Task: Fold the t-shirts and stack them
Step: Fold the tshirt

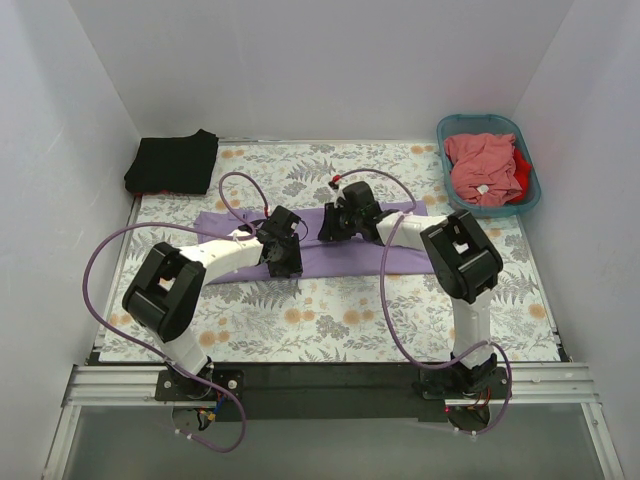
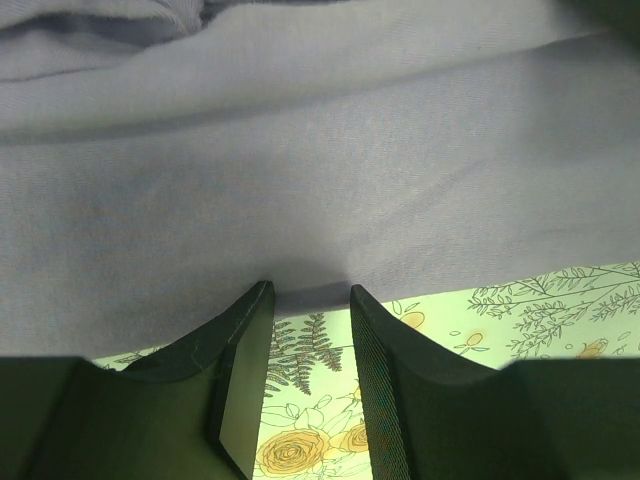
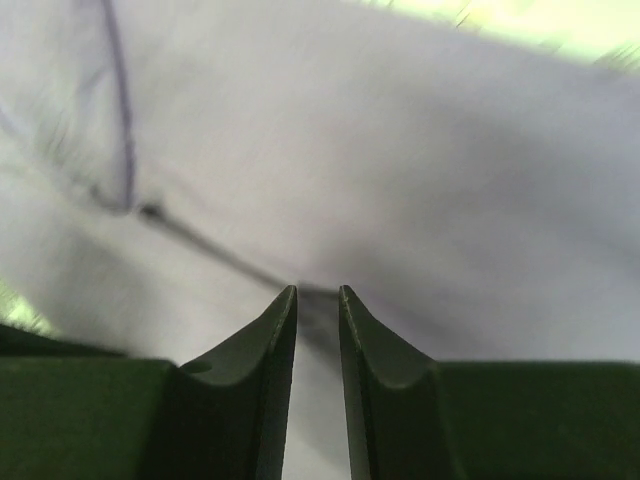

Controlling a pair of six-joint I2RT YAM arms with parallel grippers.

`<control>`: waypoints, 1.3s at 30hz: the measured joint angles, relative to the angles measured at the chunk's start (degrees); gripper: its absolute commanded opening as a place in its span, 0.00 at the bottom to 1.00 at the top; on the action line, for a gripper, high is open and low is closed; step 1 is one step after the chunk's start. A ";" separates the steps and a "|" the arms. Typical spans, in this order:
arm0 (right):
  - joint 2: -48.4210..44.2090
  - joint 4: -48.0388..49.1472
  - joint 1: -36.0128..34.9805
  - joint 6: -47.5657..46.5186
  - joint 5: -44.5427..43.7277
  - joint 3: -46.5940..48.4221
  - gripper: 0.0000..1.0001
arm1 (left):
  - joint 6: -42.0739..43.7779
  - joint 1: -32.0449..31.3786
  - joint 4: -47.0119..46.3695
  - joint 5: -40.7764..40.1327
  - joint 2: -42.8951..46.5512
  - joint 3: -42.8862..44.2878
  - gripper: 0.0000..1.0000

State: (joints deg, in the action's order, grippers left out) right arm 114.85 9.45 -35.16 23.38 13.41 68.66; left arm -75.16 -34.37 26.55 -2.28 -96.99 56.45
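Walls (image 1: 300,70) of plain white are seen enclosing a surface (image 1: 330,310) covered in a print of ferns and orange blossoms, with a metal rail (image 1: 330,385) running along its near edge.

At far left, a black t-shirt (image 1: 172,162) is laid folded in the back corner. Purple cables (image 1: 110,245) are looped off both arms.

Left of centre, the left hand (image 1: 284,266) is lowered to the near hem of a lavender-purple t-shirt (image 1: 345,258), which is stretched as a long band across the middle of the surface. From the wrist view, its fingers (image 2: 245,340) are shown apart, tips at the cloth's edge, with the print visible between them.

Just right of centre, the right hand (image 1: 333,226) is set down on the far side of the same shirt. Its fingers (image 3: 270,350) are seen drawn nearly together over blurred lavender fabric; whether cloth is pinched cannot be told.

At far right, a teal basket (image 1: 530,195) is placed in the back corner, with a salmon-pink t-shirt (image 1: 482,165) heaped inside and a red t-shirt (image 1: 521,163) showing at its right.
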 measured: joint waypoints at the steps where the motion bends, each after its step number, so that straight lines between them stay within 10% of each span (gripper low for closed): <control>1: 0.83 0.11 0.61 -0.94 -0.50 1.16 0.30 | 0.00 0.00 0.02 0.00 0.00 0.00 0.35; 10: -0.17 -0.26 6.64 -5.77 -2.51 3.76 0.31 | -0.09 -0.04 0.20 -0.09 0.13 -0.02 0.35; 23: -19.61 -3.63 16.98 -5.55 9.79 -15.80 0.31 | -1.29 -0.26 1.70 -0.50 0.44 0.28 0.34; 39: -15.04 -5.66 26.25 -4.09 13.97 -18.84 0.30 | -2.10 -0.26 3.50 -0.63 2.82 0.42 0.34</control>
State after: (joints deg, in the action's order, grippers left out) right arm 99.81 3.79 -8.91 19.29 27.38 49.82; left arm -77.25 -34.63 30.04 -2.92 -94.17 56.86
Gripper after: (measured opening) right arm 0.304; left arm 0.348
